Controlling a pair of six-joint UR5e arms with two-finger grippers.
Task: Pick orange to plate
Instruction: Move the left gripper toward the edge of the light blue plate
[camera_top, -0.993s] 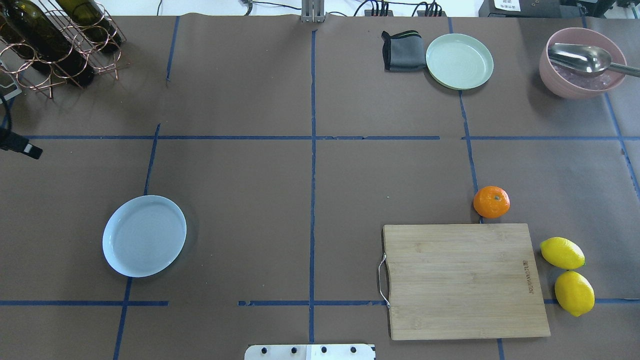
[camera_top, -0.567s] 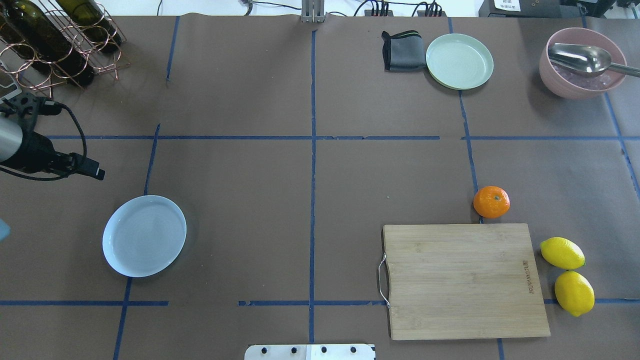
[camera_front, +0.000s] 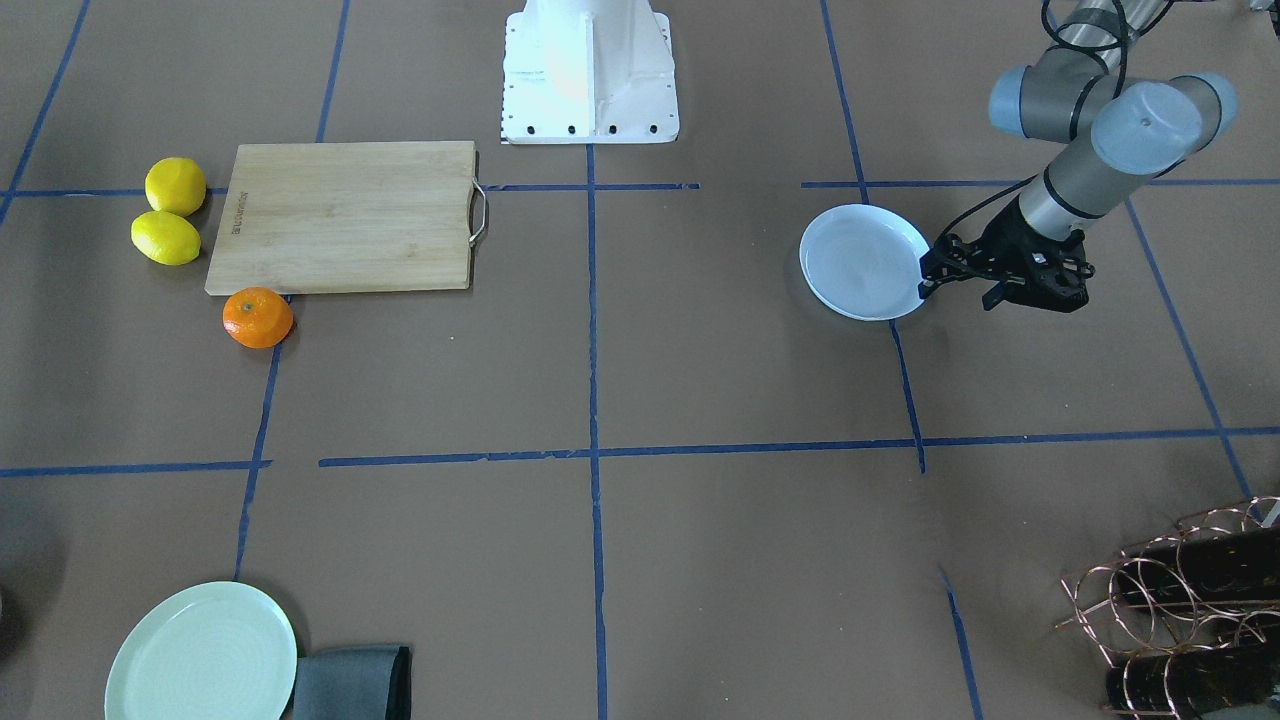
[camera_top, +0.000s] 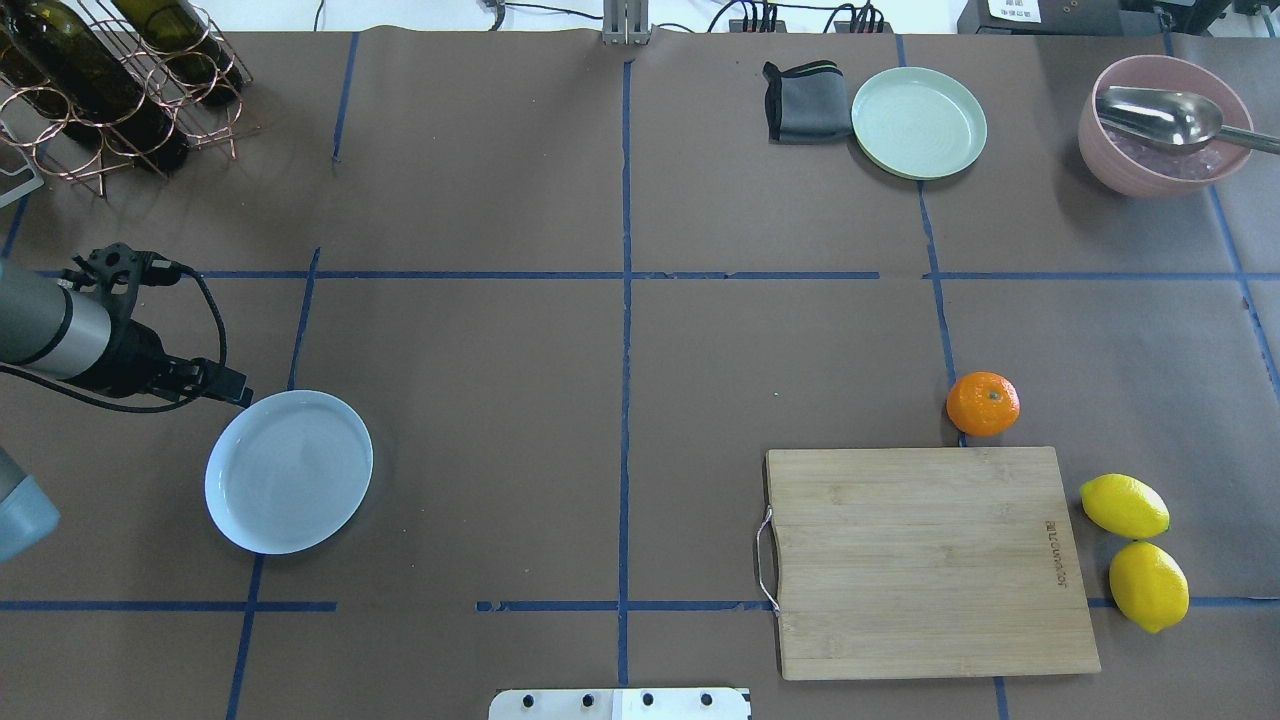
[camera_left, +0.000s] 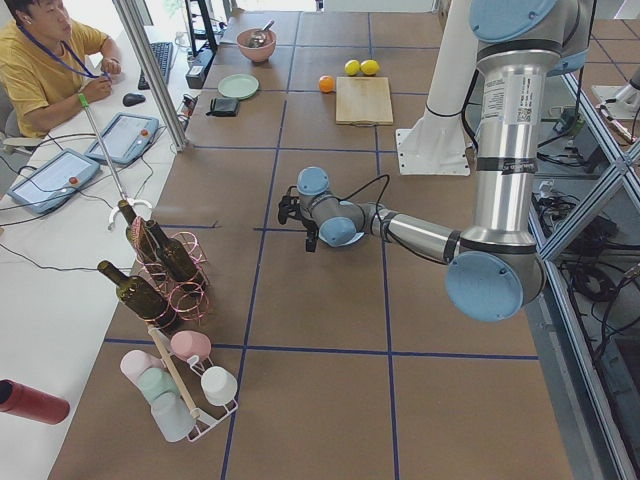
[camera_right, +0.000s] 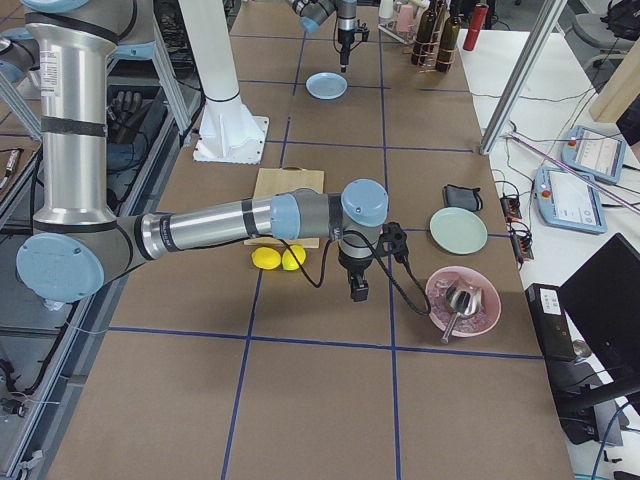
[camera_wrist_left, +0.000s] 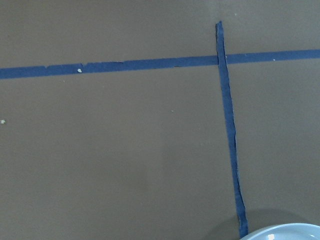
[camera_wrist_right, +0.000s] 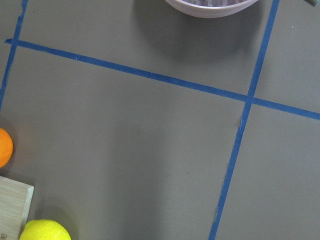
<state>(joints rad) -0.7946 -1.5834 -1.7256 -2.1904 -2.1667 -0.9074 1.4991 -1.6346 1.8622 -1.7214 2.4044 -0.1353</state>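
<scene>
The orange (camera_top: 983, 403) lies on the table at the far edge of the wooden cutting board (camera_top: 925, 560), on the right; it also shows as the orange (camera_front: 258, 317) and at the left edge of the right wrist view (camera_wrist_right: 2, 147). The white plate (camera_top: 288, 470) sits far to the left, empty (camera_front: 860, 262). My left gripper (camera_front: 1035, 295) hangs beside the plate's rim (camera_wrist_left: 285, 232), points down, looks open and holds nothing. My right gripper (camera_right: 357, 292) hovers between the orange and a pink bowl; I cannot tell its state.
Two lemons (camera_top: 1135, 545) lie right of the board. A pale green plate (camera_top: 918, 122), a grey cloth (camera_top: 805, 102) and a pink bowl with a metal scoop (camera_top: 1165, 125) stand at the far right. A wire rack with bottles (camera_top: 110, 80) fills the far left corner.
My left arm has come in from the left edge and moved toward the white plate, ending beside its rim. The orange, plate and other things have not moved.
</scene>
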